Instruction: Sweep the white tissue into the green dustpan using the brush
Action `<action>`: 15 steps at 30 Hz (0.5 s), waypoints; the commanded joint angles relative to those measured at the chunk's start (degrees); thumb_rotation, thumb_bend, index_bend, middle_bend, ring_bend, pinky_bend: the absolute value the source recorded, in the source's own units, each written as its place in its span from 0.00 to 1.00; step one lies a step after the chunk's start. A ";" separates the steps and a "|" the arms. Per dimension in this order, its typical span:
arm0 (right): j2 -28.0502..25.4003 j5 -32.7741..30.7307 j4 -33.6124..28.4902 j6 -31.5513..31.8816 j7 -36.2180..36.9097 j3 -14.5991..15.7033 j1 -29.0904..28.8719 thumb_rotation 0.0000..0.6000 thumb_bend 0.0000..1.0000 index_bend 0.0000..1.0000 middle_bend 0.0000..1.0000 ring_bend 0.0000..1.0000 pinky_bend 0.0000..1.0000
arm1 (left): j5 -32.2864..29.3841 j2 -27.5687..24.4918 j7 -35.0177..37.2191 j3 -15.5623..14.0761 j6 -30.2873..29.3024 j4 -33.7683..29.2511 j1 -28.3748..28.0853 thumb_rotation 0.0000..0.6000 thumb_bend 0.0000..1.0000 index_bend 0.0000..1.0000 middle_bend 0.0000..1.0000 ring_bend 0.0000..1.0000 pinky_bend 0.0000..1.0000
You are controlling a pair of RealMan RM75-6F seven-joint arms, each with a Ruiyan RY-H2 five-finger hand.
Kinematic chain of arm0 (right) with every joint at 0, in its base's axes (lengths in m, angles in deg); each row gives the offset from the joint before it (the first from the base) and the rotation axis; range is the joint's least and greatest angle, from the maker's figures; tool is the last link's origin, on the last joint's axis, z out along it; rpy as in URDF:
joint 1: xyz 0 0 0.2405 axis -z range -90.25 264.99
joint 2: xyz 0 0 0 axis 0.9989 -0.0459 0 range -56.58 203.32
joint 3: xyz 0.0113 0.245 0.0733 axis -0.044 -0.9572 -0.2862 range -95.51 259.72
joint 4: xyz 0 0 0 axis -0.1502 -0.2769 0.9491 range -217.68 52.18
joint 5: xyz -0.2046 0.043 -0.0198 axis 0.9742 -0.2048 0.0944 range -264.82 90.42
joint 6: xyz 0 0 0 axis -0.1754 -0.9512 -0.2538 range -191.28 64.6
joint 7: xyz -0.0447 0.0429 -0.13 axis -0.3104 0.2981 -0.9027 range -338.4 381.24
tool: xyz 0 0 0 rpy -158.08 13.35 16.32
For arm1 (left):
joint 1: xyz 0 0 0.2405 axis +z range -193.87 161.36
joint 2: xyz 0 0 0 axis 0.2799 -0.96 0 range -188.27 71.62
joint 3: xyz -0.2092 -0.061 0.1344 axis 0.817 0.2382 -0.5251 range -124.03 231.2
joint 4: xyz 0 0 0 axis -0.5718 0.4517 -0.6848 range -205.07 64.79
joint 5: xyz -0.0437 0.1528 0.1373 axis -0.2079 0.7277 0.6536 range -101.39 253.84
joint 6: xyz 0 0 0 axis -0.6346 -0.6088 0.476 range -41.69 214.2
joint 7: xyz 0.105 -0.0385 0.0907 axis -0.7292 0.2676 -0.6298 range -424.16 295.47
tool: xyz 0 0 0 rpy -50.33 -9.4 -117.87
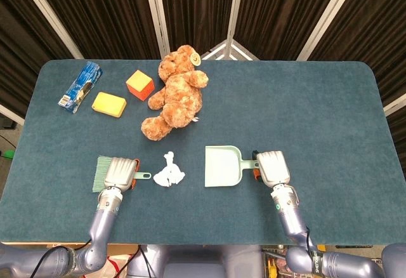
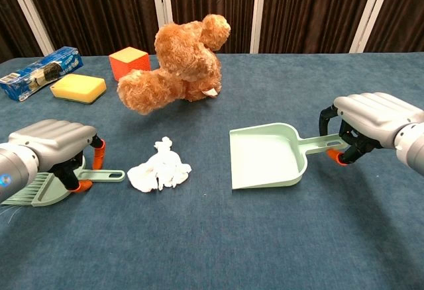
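The crumpled white tissue lies on the blue table between brush and dustpan. The pale green brush lies flat at the left, its handle pointing at the tissue. My left hand sits low over the brush's neck, one orange fingertip on each side, without a clear grip. The green dustpan rests on the table with its mouth facing the tissue. My right hand grips its handle.
A brown teddy bear lies just behind the tissue. Further back left are an orange cube, a yellow sponge and a blue packet.
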 commanded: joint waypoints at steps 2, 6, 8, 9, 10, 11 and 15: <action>-0.10 0.12 -0.18 0.03 0.12 0.12 0.07 1.00 0.46 0.56 0.92 0.91 0.83 | 1.07 -0.19 1.28 0.10 -0.57 -0.20 0.05 1.00 0.51 0.61 0.99 0.99 1.00; -0.25 0.04 -0.70 0.11 -0.27 -0.04 -0.08 1.00 0.46 0.56 0.92 0.91 0.83 | 3.83 -0.37 4.12 0.56 -1.70 -0.95 0.37 1.00 0.62 0.73 1.00 1.00 1.00; -0.27 -0.12 -0.63 0.03 -0.39 0.00 -0.09 1.00 0.46 0.56 0.92 0.91 0.83 | 5.87 -0.51 6.05 0.84 -2.36 -1.49 0.55 1.00 0.65 0.77 1.00 1.00 1.00; -0.29 -0.12 -0.62 0.01 -0.43 0.01 -0.12 1.00 0.46 0.56 0.92 0.91 0.83 | 6.83 -0.56 7.00 1.02 -2.64 -1.77 0.62 1.00 0.66 0.78 1.00 1.00 1.00; -0.33 -0.11 -0.60 -0.01 -0.49 0.02 -0.16 1.00 0.46 0.56 0.92 0.91 0.83 | 8.10 -0.66 8.29 1.26 -2.94 -2.19 0.70 1.00 0.66 0.78 1.00 1.00 1.00; -0.34 -0.12 -0.59 -0.03 -0.52 0.01 -0.18 1.00 0.46 0.56 0.92 0.91 0.83 | 8.67 -0.70 8.87 1.39 -3.09 -2.42 0.74 1.00 0.67 0.79 1.00 1.00 1.00; -0.47 -0.23 -0.71 -0.06 -0.87 0.07 -0.27 1.00 0.46 0.56 0.92 0.91 0.83 | 11.28 -0.74 11.54 2.29 -3.70 -3.60 0.70 1.00 0.67 0.80 1.00 1.00 1.00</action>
